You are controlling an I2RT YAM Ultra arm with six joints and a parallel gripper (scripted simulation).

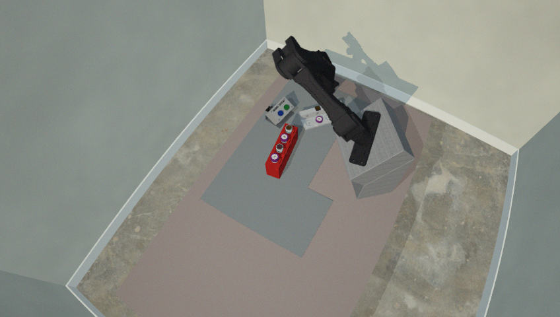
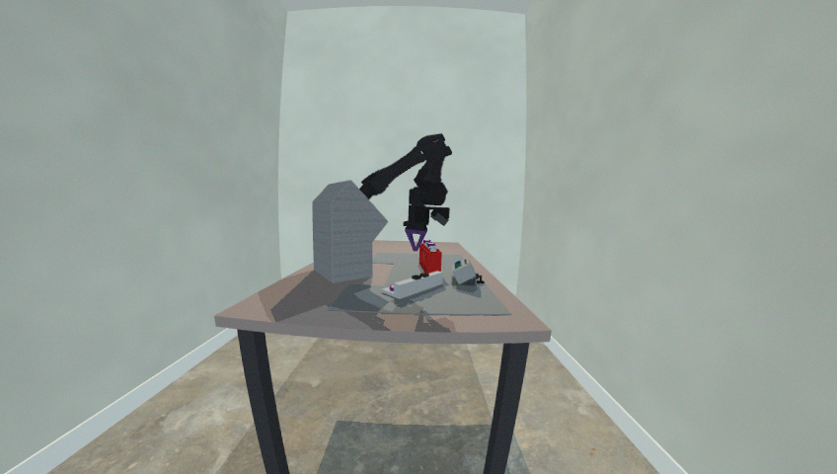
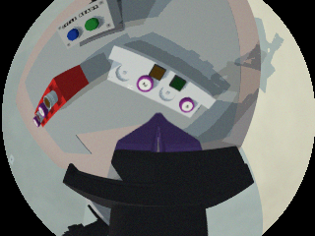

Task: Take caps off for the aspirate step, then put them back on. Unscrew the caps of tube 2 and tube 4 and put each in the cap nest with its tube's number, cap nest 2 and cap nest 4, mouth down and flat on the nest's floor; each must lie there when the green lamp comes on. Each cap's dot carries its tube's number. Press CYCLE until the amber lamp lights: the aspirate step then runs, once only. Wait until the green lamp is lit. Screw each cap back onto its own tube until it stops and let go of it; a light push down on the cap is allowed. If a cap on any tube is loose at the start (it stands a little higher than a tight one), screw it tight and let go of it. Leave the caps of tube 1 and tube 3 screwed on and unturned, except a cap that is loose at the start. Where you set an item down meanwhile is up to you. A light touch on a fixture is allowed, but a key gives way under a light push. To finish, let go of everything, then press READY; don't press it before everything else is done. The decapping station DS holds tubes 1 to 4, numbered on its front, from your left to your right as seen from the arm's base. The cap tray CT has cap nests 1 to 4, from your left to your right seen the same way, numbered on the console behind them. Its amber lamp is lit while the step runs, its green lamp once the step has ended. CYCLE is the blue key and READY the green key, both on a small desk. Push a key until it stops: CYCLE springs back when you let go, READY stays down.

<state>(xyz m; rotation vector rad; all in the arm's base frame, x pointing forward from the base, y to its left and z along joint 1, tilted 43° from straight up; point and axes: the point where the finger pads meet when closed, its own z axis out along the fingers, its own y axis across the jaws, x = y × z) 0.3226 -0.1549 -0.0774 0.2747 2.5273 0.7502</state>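
Two purple round caps are seen lying in nests of the white cap tray, while the red block-shaped decapping station carries two capped and two open tubes. The purple-fingered claw is held above the worktop between tray and station, its fingers drawn together on nothing. The small grey key desk is set beside the tray, near the worktop's far edge in the top view.

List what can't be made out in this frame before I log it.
- Numbers on the cap dots: wrist view, too small.
- Lettering on the key desk: blurred in every view.
- Part of the cap tray: top view, arm covers it.
- End effector fingertips: top view, hidden under the arm.
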